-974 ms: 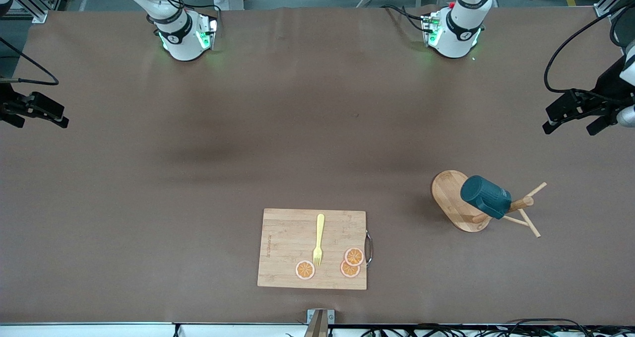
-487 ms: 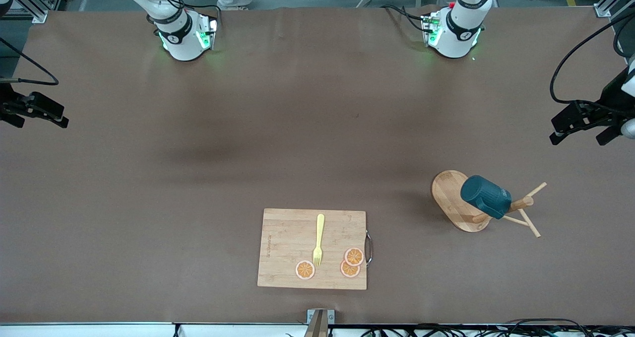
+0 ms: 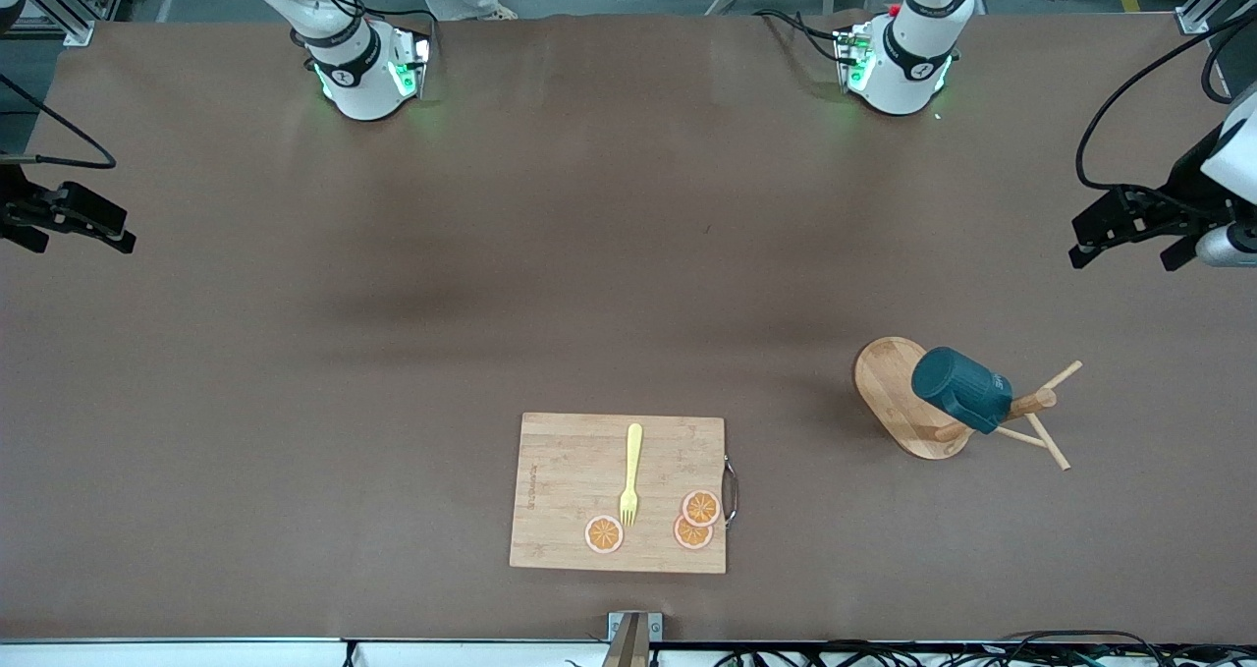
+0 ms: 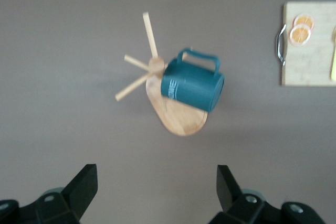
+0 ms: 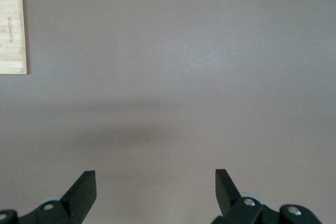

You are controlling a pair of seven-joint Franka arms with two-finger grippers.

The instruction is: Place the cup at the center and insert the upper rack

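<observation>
Cup on upper rack – left gripper above, spread.

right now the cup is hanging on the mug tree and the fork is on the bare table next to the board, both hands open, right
Not quite. The fork lies on the board, not the bare table; the front view shows it. The rest holds: the cup hangs on the mug tree, and the left hand and right hand are open.

Left end effector raised at left arm's table end, fingers apart; right end effector likewise, waiting.
</observation>
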